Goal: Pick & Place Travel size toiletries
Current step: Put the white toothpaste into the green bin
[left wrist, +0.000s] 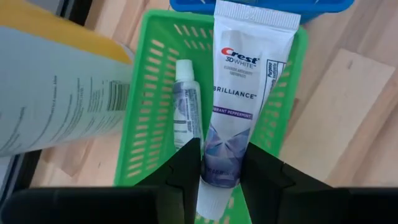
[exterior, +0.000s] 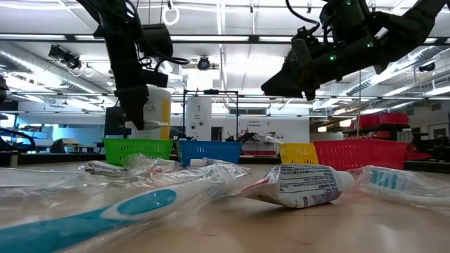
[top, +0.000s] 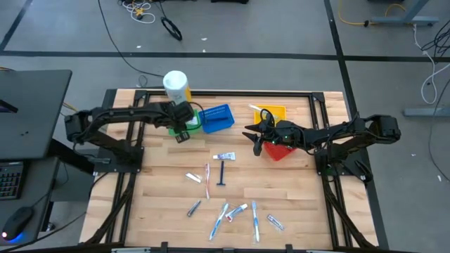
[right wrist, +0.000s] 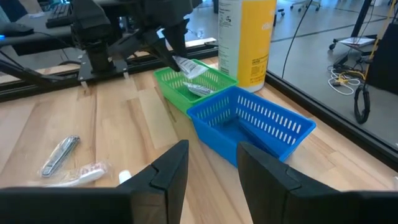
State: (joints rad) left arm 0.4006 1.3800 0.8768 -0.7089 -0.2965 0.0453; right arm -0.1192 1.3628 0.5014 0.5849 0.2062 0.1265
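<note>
Left claw [left wrist: 219, 177] is clamped on a white toothpaste tube [left wrist: 239, 93], gripping it near the cap end. In the left wrist view the tube hangs over the green basket [left wrist: 152, 87], and a smaller tube [left wrist: 186, 102] already lies on the basket floor. In the high view this claw [top: 181, 131] sits upper centre-left of the frame, at the green basket [top: 195, 126], just beside the large white-and-yellow bottle [top: 176, 86].

Right claw [right wrist: 211, 165] has its fingers apart and holds nothing. In the high view it is right of centre [top: 252, 133], beside the red basket [top: 280, 151], with the yellow basket [top: 273, 111] just above it. The blue basket [top: 216, 117] stands between the green and yellow ones.

The rest of the toiletries lie loose on the wooden surface [top: 155, 183] in the lower middle of the high view:
- a small tube [top: 224, 157]
- a dark blue razor [top: 222, 173]
- a pinkish toothbrush [top: 207, 180]
- further wrapped toothbrushes [top: 219, 219] and small tubes [top: 274, 223] near the bottom edge

In the low view a blue-and-white toothbrush [exterior: 91, 218] and a tube [exterior: 299, 186] lie in clear wrap in the foreground.
</note>
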